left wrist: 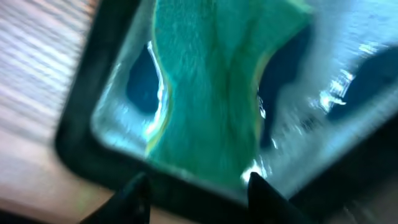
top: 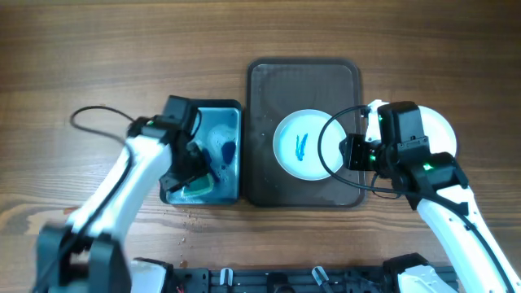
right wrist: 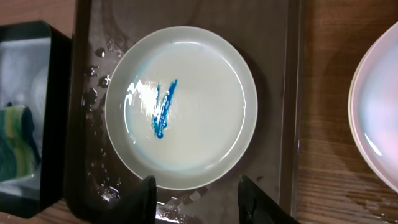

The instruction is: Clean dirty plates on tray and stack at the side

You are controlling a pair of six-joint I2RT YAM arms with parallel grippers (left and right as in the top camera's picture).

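Observation:
One white plate (top: pixel 303 145) with a blue smear at its centre lies on the dark brown tray (top: pixel 269 89). In the right wrist view the plate (right wrist: pixel 180 106) sits just ahead of my open, empty right gripper (right wrist: pixel 198 198), whose fingers hover over the tray (right wrist: pixel 273 74) at the plate's near rim. In the overhead view the right gripper (top: pixel 348 153) is at the plate's right edge. Another white plate (top: pixel 442 130) lies on the table right of the tray, partly hidden by the right arm. My left gripper (left wrist: pixel 198 196) is open above the green sponge (left wrist: pixel 211 81).
A blue-lined basin (top: pixel 230 118) stands left of the tray, with the sponge (top: pixel 195 189) at its near end under the left gripper (top: pixel 191 175). Water drops lie on the tray. The clean plate (right wrist: pixel 379 112) shows at the right wrist view's right edge.

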